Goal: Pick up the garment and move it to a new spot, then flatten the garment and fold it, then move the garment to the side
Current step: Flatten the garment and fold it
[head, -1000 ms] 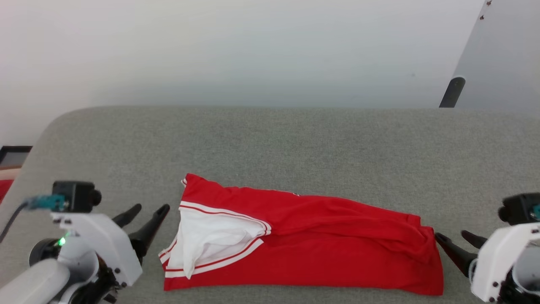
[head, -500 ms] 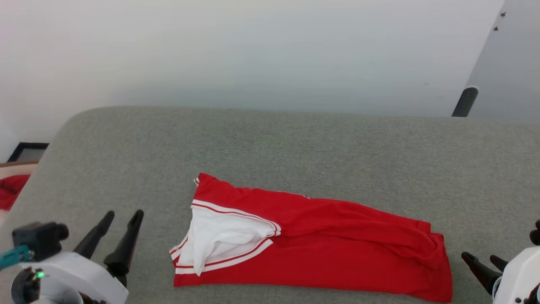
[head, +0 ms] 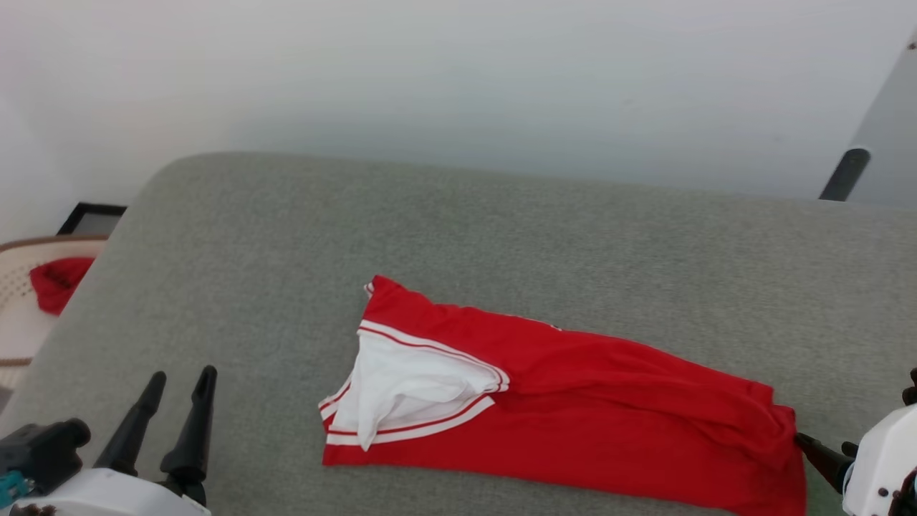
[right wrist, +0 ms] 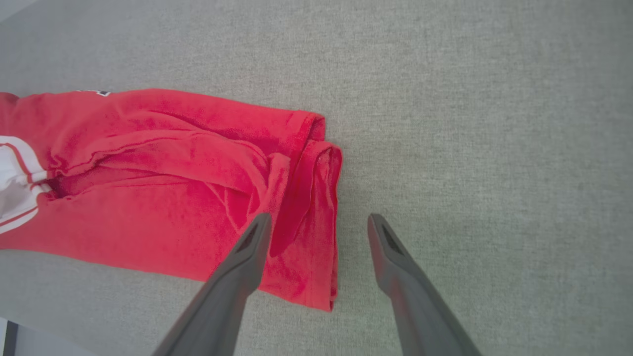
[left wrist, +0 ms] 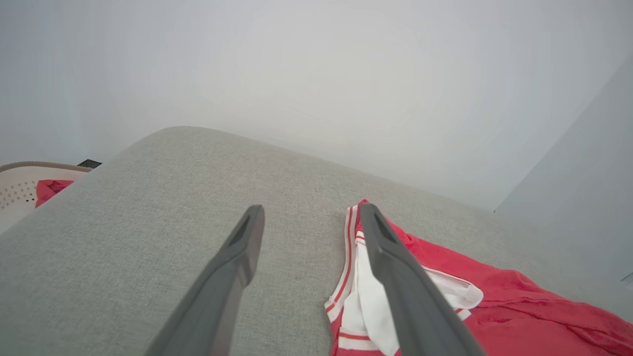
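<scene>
A wide grey fabric surface (head: 501, 236) with a rounded far left corner takes most of the head view, and behind it stands a plain pale wall (head: 458, 72). On the near half of this surface, from the middle toward the right, lies the garment (head: 630, 444). It is a red shirt folded into a long band that runs from left to right. At its left end a white sleeve (head: 408, 390) with red-white striped trim lies on top, and at its right end the red cloth is gathered in some loose folds. Beyond the left edge of the surface, lower down, there is a white perforated basket (head: 14, 315) with a small red cloth (head: 57, 283) inside it. The left gripper (head: 183, 374) is at the near left, over bare grey fabric and well apart from the shirt. Its two dark fingers stand wide apart and nothing is between them, as the left wrist view (left wrist: 311, 210) also shows. The right gripper (head: 824, 444) is at the near right, just beside the right end of the shirt. In the right wrist view (right wrist: 320, 217) its fingers are also spread wide and empty. One finger is over the edge of the red folds and the other is over bare fabric; I cannot tell if it touches the cloth.
</scene>
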Available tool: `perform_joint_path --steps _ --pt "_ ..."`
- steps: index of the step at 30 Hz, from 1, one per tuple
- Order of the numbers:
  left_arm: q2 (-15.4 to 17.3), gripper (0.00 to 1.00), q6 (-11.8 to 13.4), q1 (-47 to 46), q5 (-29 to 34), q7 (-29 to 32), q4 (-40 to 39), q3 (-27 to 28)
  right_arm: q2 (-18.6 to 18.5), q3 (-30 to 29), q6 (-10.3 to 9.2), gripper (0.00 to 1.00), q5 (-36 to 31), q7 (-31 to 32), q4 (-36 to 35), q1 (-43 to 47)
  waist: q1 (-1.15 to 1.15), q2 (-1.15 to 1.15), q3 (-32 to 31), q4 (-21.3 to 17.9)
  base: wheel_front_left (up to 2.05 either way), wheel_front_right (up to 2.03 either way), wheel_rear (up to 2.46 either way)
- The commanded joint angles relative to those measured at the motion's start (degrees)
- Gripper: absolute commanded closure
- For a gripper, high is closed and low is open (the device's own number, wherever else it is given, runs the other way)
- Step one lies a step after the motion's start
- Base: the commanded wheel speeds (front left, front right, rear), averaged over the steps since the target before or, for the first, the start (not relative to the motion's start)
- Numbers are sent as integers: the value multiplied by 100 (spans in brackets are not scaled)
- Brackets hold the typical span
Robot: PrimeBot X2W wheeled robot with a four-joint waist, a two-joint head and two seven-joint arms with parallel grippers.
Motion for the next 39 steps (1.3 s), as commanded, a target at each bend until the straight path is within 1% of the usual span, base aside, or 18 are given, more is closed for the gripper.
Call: perform_joint_path --steps 1,6,10,16,19,20,21,22,24,26,31,39 --pt "-35 0 -36 52 63 -18 -9 52 -9 -30 -2 0 -46 32 23 -77 0 0 103 116 0 0 0" --pt "-384 0 -219 167 435 -18 -4 403 29 -138 -2 0 -235 196 352 -338 0 0 263 303 0 0 0" --pt "-633 0 -386 210 618 -18 51 547 69 -223 -2 0 -372 271 676 -514 0 0 393 422 0 0 0" --pt "-949 0 -579 135 730 -18 134 691 153 -223 -2 0 -519 269 1185 -807 0 0 593 520 0 0 0" --pt "-1069 0 -655 100 729 -18 175 746 184 -75 -2 0 -486 348 1438 -914 0 0 678 537 0 0 0" --pt "-1097 0 -686 90 742 -18 186 761 181 -16 -2 12 -458 383 1518 -953 0 0 705 539 0 0 0" --pt "-1131 0 -698 80 736 -18 200 775 188 59 -2 82 -426 432 1586 -975 0 0 725 540 0 0 0" --pt "-1148 0 -727 69 745 -18 218 793 199 117 0 100 -368 487 1648 -996 0 0 741 541 0 0 0" --pt "-1199 0 -746 47 759 -18 233 831 201 246 1 100 -257 581 1712 -1034 0 0 778 537 0 0 0" --pt "-1228 0 -777 47 768 -18 252 854 161 254 0 100 -156 634 1747 -1072 0 0 801 528 0 0 0" --pt "-1296 0 -806 55 790 -18 278 921 36 279 -2 100 -36 515 1754 -1259 0 0 834 472 0 0 0" --pt "-1350 0 -855 79 793 -19 308 957 -353 59 -6 100 -95 337 1850 -1454 0 0 752 345 0 0 0"
